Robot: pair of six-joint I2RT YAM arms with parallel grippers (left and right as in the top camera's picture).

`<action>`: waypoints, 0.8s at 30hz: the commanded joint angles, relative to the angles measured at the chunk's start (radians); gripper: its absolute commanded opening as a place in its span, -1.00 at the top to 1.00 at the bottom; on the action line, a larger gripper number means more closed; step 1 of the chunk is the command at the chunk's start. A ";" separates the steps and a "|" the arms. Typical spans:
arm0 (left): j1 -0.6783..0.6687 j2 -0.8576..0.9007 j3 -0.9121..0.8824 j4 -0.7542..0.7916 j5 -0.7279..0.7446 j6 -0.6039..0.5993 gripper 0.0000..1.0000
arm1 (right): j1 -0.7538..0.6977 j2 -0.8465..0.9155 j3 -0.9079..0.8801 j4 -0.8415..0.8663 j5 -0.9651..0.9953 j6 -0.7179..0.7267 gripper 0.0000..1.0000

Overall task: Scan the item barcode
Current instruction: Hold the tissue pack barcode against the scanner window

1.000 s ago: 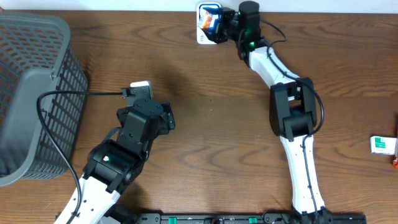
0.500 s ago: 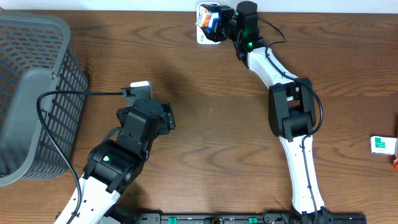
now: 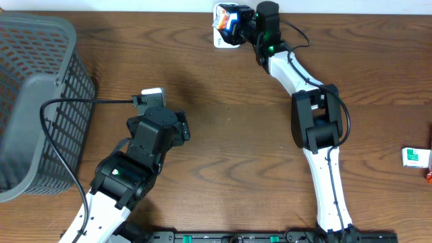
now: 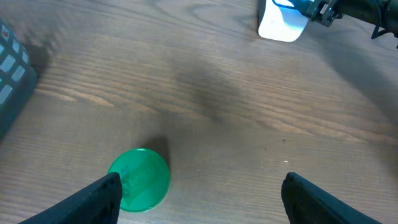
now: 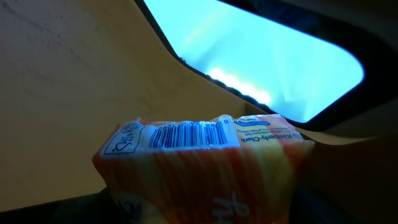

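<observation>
At the far edge of the table [image 3: 223, 142], the right tool [image 3: 235, 23] was found closed on an orange packet [image 5: 205, 177], holding it raised directly over a white scanner [image 4: 280, 26]. From the right wrist view, the packet's upper end carried a white label strip with a printed barcode [image 5: 186, 134], and this end was turned toward the scanner's glowing blue window [image 5: 267, 68]. The packet sat close above the window; whether the two touched could not be determined. The tool's own fingers were not clearly visible in that view, as the packet filled the lower frame.

The left tool [image 4: 200, 183] was observed with its jaws standing wide apart and nothing gripped. It hovered above the near left part of the table, well apart from the scanner. A flat green disc [image 4: 140, 179] lay on the wood below it, close to the finger [image 4: 99, 198] on the left of the wrist view and untouched by either finger.

A grey mesh basket [image 3: 34, 101] occupied the left edge of the table, and a black cable [image 3: 67, 101] ran from that side to the left arm. A small green-and-white box [image 3: 416, 156] lay by the right edge, well apart from both arms.
</observation>
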 commanded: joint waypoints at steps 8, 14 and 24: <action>0.005 0.000 -0.002 0.000 -0.013 0.017 -0.66 | -0.010 0.016 0.011 -0.012 -0.061 0.009 -0.15; 0.005 0.000 -0.002 0.000 -0.013 0.017 -0.66 | -0.024 0.016 0.019 -0.037 -0.110 0.009 -0.05; 0.005 0.000 -0.002 0.000 -0.013 0.017 -0.66 | -0.044 0.016 0.131 -0.142 -0.180 0.009 -0.19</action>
